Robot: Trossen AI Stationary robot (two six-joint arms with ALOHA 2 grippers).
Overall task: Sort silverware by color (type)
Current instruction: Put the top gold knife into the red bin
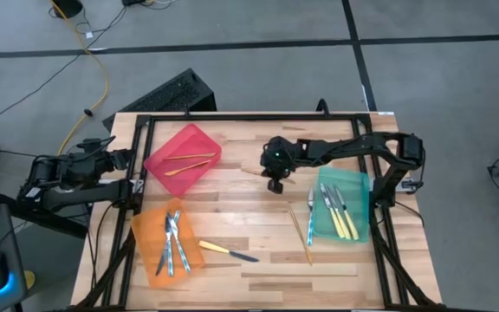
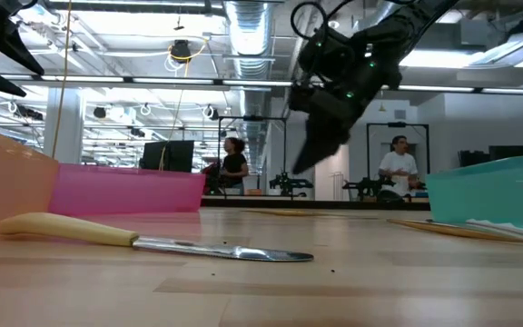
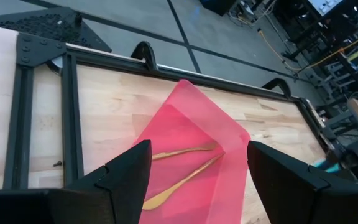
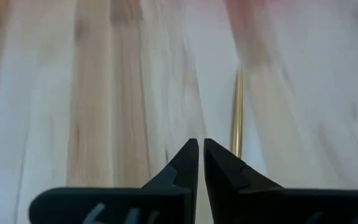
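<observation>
My right gripper (image 1: 275, 185) hangs above the table's middle, shut, with nothing between its fingers (image 4: 201, 144). A gold piece (image 4: 237, 112) lies on the wood just beyond its fingertips. The red bin (image 1: 184, 156) holds two gold pieces (image 3: 185, 163). In the orange bin (image 1: 165, 247) lie silvery-blue pieces, and in the green bin (image 1: 343, 204) lie yellow-handled ones. A yellow-handled knife (image 1: 228, 251) lies flat on the table near the front. My left gripper (image 3: 197, 155) waits open at the table's left edge, facing the red bin.
A gold piece (image 1: 301, 232) and a silvery-blue piece (image 1: 310, 218) lie on the wood just left of the green bin. A black frame rail (image 1: 258, 117) runs around the table. Bare wood lies between the bins. People stand in the room behind (image 2: 234, 163).
</observation>
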